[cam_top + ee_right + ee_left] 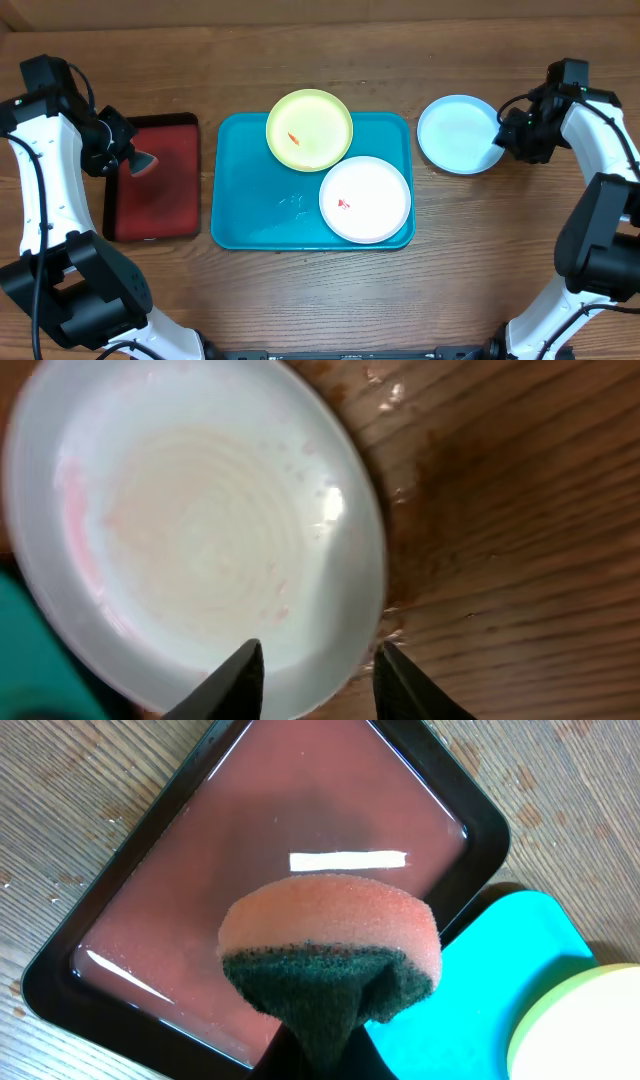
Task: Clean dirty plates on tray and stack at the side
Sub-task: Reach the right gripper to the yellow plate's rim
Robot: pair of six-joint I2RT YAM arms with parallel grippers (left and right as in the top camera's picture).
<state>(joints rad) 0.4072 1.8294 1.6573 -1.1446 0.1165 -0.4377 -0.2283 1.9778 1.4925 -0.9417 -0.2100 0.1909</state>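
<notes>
The turquoise tray (250, 190) lies mid-table. On it are the lime-green plate (309, 129) with a red smear, overhanging the far rim, and the white plate (365, 199) with a red smear. The pale blue plate (457, 133) lies on the wood right of the tray. My right gripper (507, 140) is open at that plate's right rim; its fingers (317, 672) straddle the rim of the pale blue plate (200, 530). My left gripper (128, 160) is shut on an orange-and-green sponge (330, 945) above the dark red tray (180, 880).
The dark red, black-rimmed tray (150, 180) lies left of the turquoise tray. A corner of the turquoise tray (500, 970) and the green plate's edge (580, 1030) show in the left wrist view. Bare wood surrounds everything.
</notes>
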